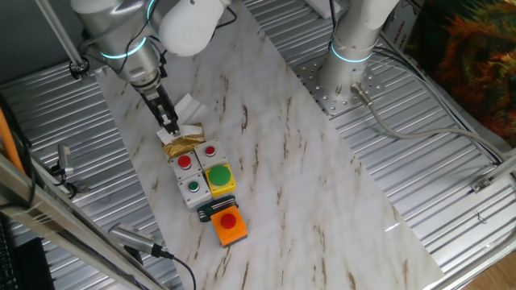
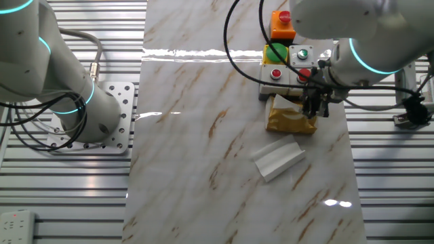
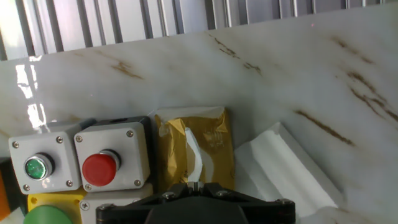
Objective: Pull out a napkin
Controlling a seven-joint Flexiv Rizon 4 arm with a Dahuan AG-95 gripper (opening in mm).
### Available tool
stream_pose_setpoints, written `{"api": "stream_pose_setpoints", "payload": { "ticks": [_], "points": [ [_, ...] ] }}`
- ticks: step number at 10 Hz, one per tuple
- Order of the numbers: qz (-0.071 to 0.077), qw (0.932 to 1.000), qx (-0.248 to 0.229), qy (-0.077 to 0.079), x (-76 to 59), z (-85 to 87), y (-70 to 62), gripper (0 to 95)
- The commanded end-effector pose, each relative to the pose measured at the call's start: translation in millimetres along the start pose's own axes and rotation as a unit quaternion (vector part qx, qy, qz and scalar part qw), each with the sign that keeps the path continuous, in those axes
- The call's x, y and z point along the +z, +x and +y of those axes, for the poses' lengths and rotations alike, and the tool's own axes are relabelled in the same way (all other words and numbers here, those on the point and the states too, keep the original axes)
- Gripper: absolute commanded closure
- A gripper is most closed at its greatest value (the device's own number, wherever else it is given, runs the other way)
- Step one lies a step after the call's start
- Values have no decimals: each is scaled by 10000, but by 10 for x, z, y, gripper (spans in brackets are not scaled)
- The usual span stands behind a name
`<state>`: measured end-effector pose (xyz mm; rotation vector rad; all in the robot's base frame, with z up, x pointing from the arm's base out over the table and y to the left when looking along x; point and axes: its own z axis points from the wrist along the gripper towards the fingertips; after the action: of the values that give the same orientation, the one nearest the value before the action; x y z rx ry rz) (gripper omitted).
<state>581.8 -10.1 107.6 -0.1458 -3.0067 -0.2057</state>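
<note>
A shiny gold packet [image 3: 194, 149] lies on the marble next to the grey button boxes; it also shows in one fixed view [image 1: 184, 145] and the other fixed view [image 2: 290, 119]. A thin white napkin strip [image 3: 193, 152] rises from the packet's slot up to my fingertips. My gripper [image 3: 194, 185] hangs just above the packet, jaws closed together on the strip's tip; it also shows from the sides [image 1: 170, 126] [image 2: 314, 108]. A second loose, folded white napkin [image 3: 283, 165] lies flat beside the packet [image 2: 279, 160] [image 1: 188, 107].
Grey boxes with a red button [image 3: 99, 168] and a green button [image 3: 36, 168] sit next to the packet. A yellow box with a green button [image 1: 219, 177] and an orange box with a red button [image 1: 229, 225] follow. A second arm's base [image 1: 348, 76] stands on ribbed metal.
</note>
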Motion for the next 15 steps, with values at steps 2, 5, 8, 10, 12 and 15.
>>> {"api": "stream_pose_setpoints", "payload": {
  "ticks": [2, 5, 8, 10, 12, 15],
  "points": [
    [-18, 10000, 2, -11, 11, -7, 4, 0],
    [-21, 10000, -36, -10, 112, -47, -46, 0],
    [-13, 10000, 0, -31, 196, -69, -79, 190],
    [36, 9999, 107, 7, 198, -65, -80, 760],
    [50, 9999, 148, 6, 200, -60, -80, 950],
    [51, 9999, 140, 6, 205, -52, -80, 950]
  ]
}}
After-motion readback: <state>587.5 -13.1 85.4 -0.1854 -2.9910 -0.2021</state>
